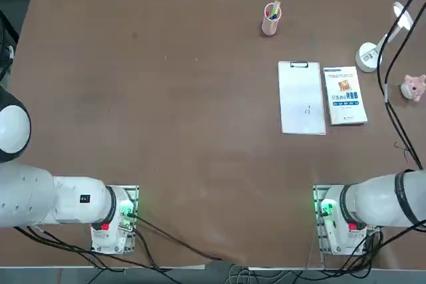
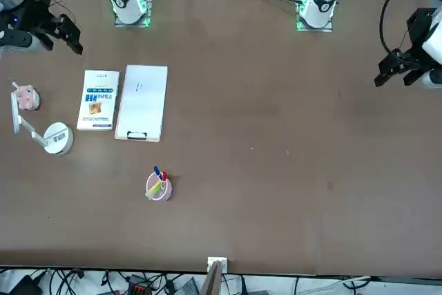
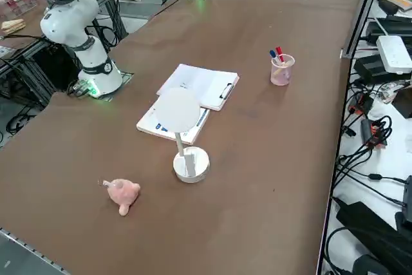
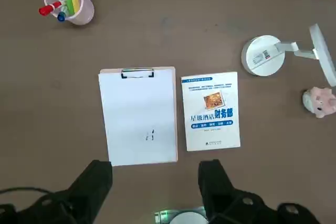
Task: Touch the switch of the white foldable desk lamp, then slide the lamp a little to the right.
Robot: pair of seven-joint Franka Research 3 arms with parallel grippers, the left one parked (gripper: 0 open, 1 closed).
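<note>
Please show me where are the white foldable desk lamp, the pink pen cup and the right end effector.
white foldable desk lamp (image 3: 191,163): right side view, on its round base.
pink pen cup (image 1: 271,24): top view, on the cup wall.
right end effector (image 4: 155,186): right wrist view, midway between its open fingertips, above the table.

A robotics lab: a brown table (image 1: 166,98) with bolted-down arms, cable tangles (image 3: 367,140) along its edge, metal racks beside it.

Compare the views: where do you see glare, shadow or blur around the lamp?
Top view: the white foldable desk lamp sits at the frame's right edge, partly crossed by dark cables. Right side view: its head looks washed out and featureless. Right wrist view: the right gripper fingers loom dark and blurred, open.
</note>
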